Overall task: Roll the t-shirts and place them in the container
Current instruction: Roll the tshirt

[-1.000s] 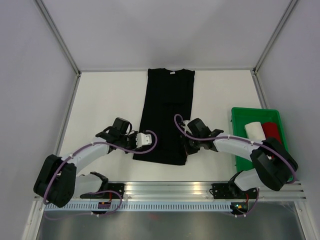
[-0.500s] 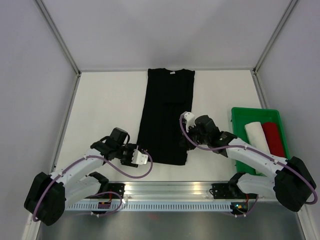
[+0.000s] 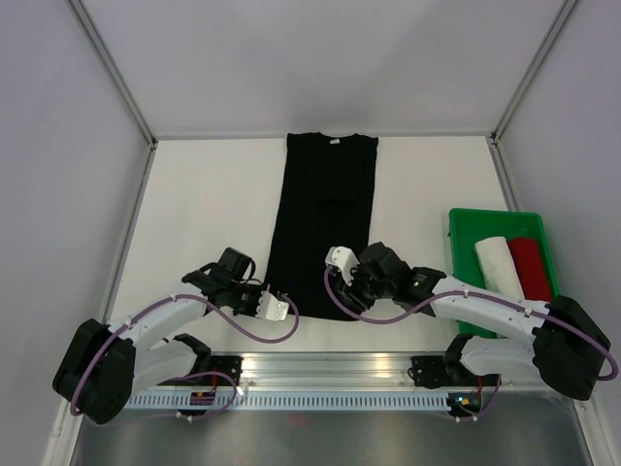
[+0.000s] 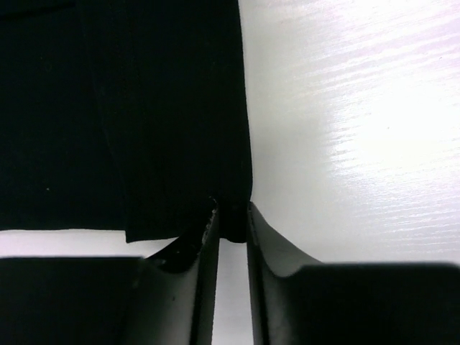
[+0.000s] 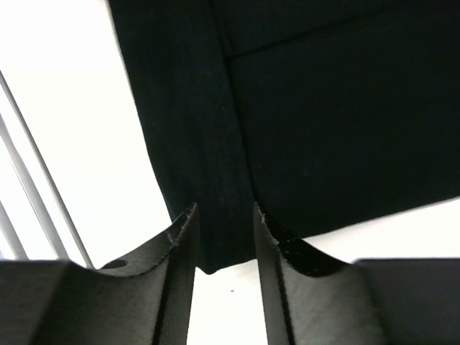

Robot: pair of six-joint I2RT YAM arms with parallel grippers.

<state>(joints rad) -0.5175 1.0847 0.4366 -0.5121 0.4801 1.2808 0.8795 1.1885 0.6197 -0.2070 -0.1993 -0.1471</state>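
Observation:
A black t-shirt (image 3: 325, 204), folded into a long narrow strip, lies flat on the white table with its neck label at the far end. My left gripper (image 3: 284, 309) is at its near left corner. In the left wrist view the jaws (image 4: 231, 212) stand narrow, pinching that corner of the black t-shirt (image 4: 144, 108). My right gripper (image 3: 347, 299) is at the near right corner. In the right wrist view it (image 5: 224, 212) is open, its fingers straddling the hem of the black t-shirt (image 5: 323, 108), which lies flat on the table. White (image 3: 493, 257) and red (image 3: 529, 262) rolled t-shirts lie at the right.
Both rolls rest in a green tray (image 3: 454, 218) by the right wall. An aluminium rail (image 3: 330, 367) runs along the near table edge just behind both grippers. Grey walls close the table on the left, right and far sides.
Both grippers have come down to the shirt's near hem, the right one from the shirt's right edge. The left jaws widened and narrowed again; the right jaws opened.

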